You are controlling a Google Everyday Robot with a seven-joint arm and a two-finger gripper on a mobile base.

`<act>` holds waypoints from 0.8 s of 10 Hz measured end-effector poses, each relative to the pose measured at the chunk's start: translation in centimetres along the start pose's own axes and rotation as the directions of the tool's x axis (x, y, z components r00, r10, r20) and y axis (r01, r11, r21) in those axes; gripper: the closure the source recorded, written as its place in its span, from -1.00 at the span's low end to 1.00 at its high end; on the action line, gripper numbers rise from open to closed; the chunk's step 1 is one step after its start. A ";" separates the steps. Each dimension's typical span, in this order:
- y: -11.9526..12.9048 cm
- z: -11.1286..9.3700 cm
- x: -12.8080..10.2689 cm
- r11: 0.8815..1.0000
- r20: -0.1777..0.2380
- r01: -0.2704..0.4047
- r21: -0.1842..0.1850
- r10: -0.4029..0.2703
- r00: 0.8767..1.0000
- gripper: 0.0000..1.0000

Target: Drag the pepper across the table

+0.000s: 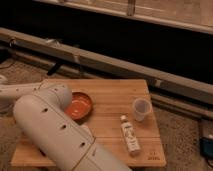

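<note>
The light wooden table (pixel 115 95) fills the middle of the camera view. My thick white arm (pixel 55 132) lies across its left half, and a thinner white link (pixel 30 90) reaches in from the left edge. The gripper is hidden behind the arm. The pepper does not show; the arm covers the left part of the table where it could lie. A round orange-red bowl (pixel 77 106) sits on the table right beside the arm.
A translucent cup (pixel 141 108) stands at the right of the table. A small white bottle (pixel 130 135) lies in front of it. A long metal rail (pixel 115 65) runs behind the table. Speckled floor surrounds it.
</note>
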 end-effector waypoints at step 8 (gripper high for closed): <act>-0.5 -0.3 -4.9 0.993 0.037 0.121 -0.010 -0.121 0.992 0.70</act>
